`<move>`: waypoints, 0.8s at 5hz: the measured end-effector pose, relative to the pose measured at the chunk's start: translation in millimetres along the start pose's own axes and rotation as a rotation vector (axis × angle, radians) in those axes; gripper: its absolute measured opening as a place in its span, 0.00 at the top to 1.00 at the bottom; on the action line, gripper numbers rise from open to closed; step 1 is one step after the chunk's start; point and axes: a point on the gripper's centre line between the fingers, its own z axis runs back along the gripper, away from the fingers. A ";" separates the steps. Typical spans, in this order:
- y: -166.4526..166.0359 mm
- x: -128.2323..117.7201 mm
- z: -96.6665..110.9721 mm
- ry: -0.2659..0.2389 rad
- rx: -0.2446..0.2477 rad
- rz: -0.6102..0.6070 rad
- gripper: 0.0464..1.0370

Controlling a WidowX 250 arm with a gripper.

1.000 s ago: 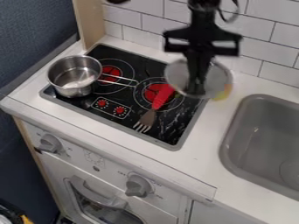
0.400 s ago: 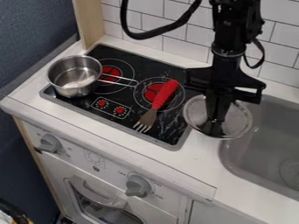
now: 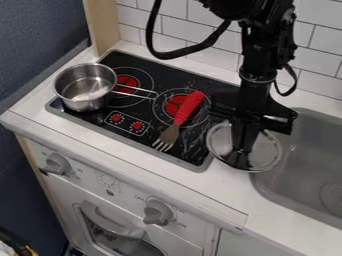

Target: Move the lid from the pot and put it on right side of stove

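Observation:
My gripper hangs over the strip of counter between the stove and the sink, shut on the knob of the lid. The round, steel lid is under the fingers, over the stove's right edge and the counter; whether it touches the counter I cannot tell. On the left of the black stove stands the uncovered steel pot, its wire handle pointing right.
A fork with a red handle lies across the stove's right burner, left of the lid. The grey sink lies to the right, and a white tiled wall rises behind.
From above the stove's back right corner, my gripper has come forward and to the right with the lid, then slightly lower and back left. Pot and fork have stayed put.

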 end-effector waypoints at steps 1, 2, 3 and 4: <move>1.4 -1.2 -13.2 0.016 -0.010 -0.013 0.99; 4.0 -0.6 -14.3 0.010 -0.018 -0.002 0.99; 6.1 -0.5 -14.4 0.007 -0.006 0.024 0.97; 9.7 -2.9 -15.3 0.016 0.018 0.028 0.81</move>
